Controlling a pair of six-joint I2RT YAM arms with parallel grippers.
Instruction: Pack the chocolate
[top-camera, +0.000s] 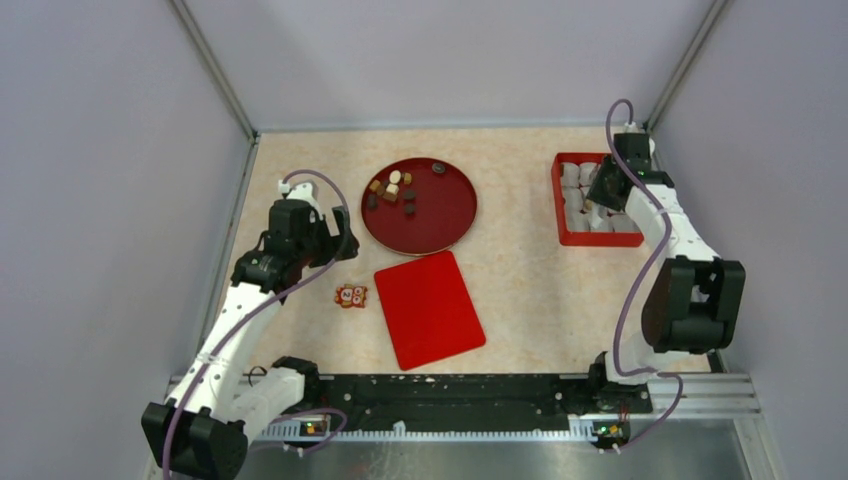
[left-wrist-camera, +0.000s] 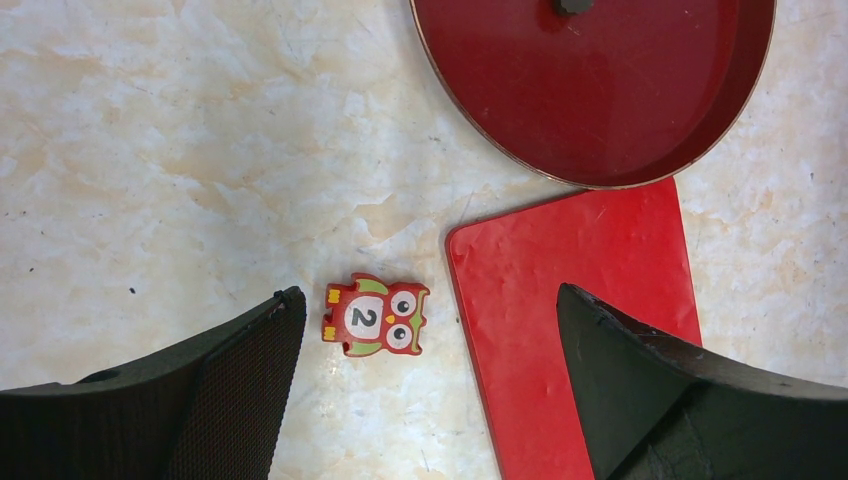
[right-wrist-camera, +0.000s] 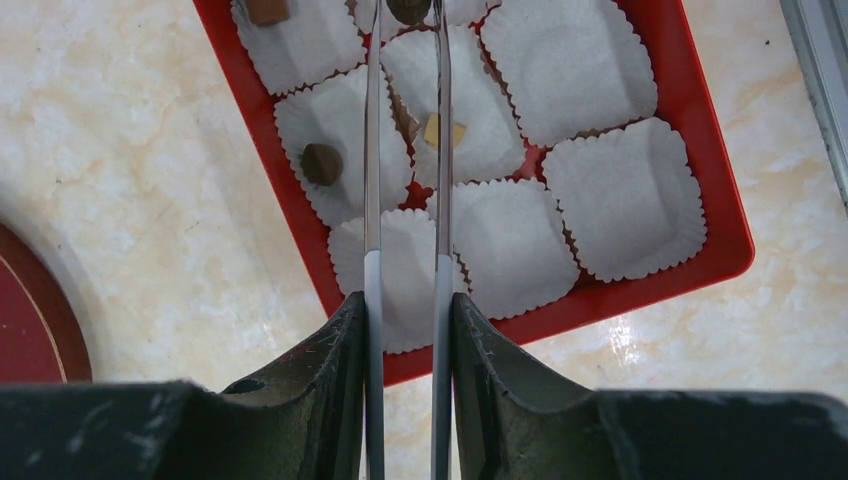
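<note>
Several chocolate pieces (top-camera: 390, 190), dark, tan and white, lie on the round red plate (top-camera: 440, 225). Others sit in paper cups of the red box (right-wrist-camera: 640, 285): a brown one (right-wrist-camera: 321, 163), a tan one (right-wrist-camera: 267, 10) and a pale yellow one (right-wrist-camera: 443, 131). My right gripper (right-wrist-camera: 407, 300) is over the box (top-camera: 598, 238), shut on metal tweezers (right-wrist-camera: 372, 200). A dark piece (right-wrist-camera: 408, 8) sits at the tweezer tips at the frame's top edge. My left gripper (left-wrist-camera: 428, 300) hangs open over the table, nothing between its fingers.
A small red owl toy block marked 2 lies below the left gripper, beside a flat red lid (left-wrist-camera: 590, 270). The plate's rim (left-wrist-camera: 600, 90) is just beyond the lid. Several white cups (right-wrist-camera: 620, 200) in the box hold nothing. Walls enclose the table.
</note>
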